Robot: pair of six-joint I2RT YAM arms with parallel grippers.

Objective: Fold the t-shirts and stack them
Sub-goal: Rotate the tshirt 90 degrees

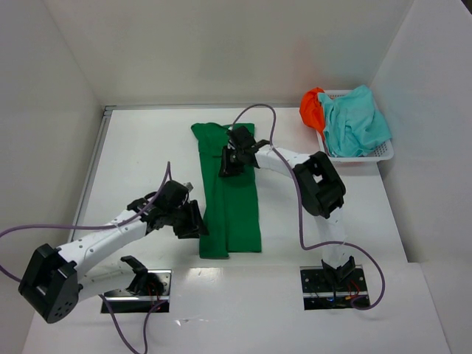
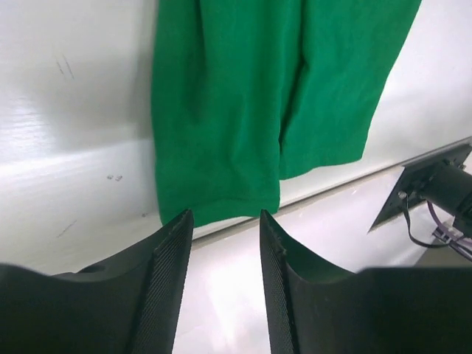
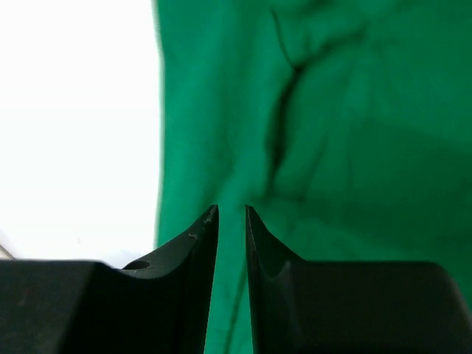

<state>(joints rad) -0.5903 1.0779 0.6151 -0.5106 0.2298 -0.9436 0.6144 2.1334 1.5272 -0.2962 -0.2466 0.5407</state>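
A dark green t-shirt (image 1: 236, 206) lies on the white table as a long narrow strip running from far to near. My left gripper (image 1: 195, 221) sits at the left edge of its near end, open, with only bare table between the fingers (image 2: 225, 214); the shirt's hem (image 2: 221, 110) lies just ahead of the tips. My right gripper (image 1: 227, 164) hovers over the strip's far half. Its jaws stand a narrow slit apart (image 3: 231, 208) over wrinkled green cloth (image 3: 332, 110), nothing pinched. A light teal t-shirt (image 1: 358, 122) and an orange t-shirt (image 1: 311, 107) lie bunched in the basket.
The white mesh basket (image 1: 369, 156) stands at the back right against the wall. White walls close in the table on the left, back and right. The arm bases (image 1: 332, 284) and purple cables (image 1: 265, 110) occupy the near edge.
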